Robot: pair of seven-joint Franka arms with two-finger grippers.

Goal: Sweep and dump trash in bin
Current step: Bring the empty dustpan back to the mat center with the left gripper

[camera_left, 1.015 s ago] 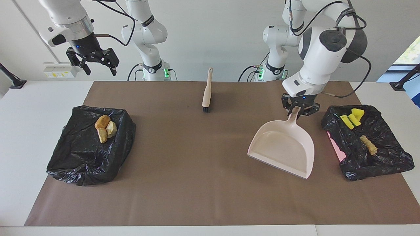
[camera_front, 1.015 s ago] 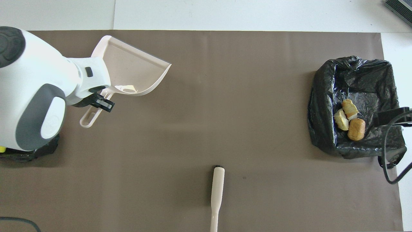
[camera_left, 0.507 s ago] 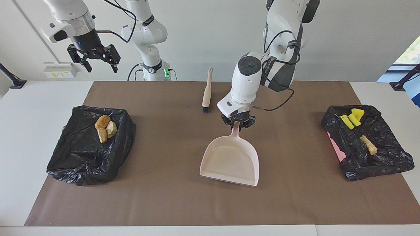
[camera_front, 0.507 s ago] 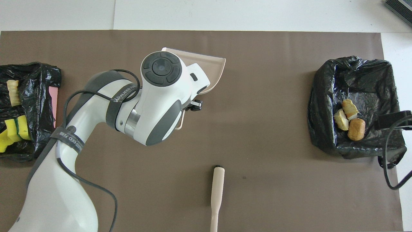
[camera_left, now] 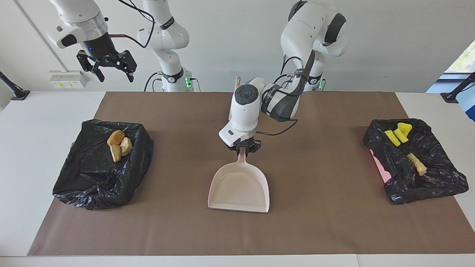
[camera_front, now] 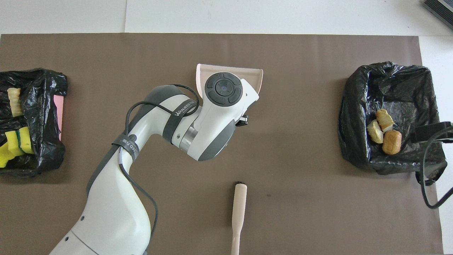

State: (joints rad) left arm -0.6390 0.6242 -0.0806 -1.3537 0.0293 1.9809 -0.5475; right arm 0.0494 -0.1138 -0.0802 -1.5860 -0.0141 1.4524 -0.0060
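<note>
In the middle of the brown mat (camera_left: 334, 222), the left jaws (camera_left: 243, 148) pinch the handle of the pink dustpan (camera_left: 239, 187), closed tight on it. The grip is at the handle, probably so that the pan stays level and its open edge points away from the robots. The pan is empty, and it seems low over the mat or just on it; which one, the views do not show.

All the trash is already in the two black-lined bins. Three tan bread pieces (camera_left: 119, 144) lie in the bin (camera_left: 96, 178) at the right arm's end of the bench, and the yellow sponge chunks (camera_left: 399, 133) with one tan piece (camera_left: 417, 164) lie in the bin (camera_left: 419, 178) at the left arm's end. The brush (camera_front: 239, 212) lies on the mat, nearer to the robots than the pan, mostly hidden by the arm in the facing view.

The left arm is bent low and reaches forward, its wrist pointing down over the handle. The right jaws (camera_left: 107, 66) are spread, and this arm waits high above its own end of the bench.
</note>
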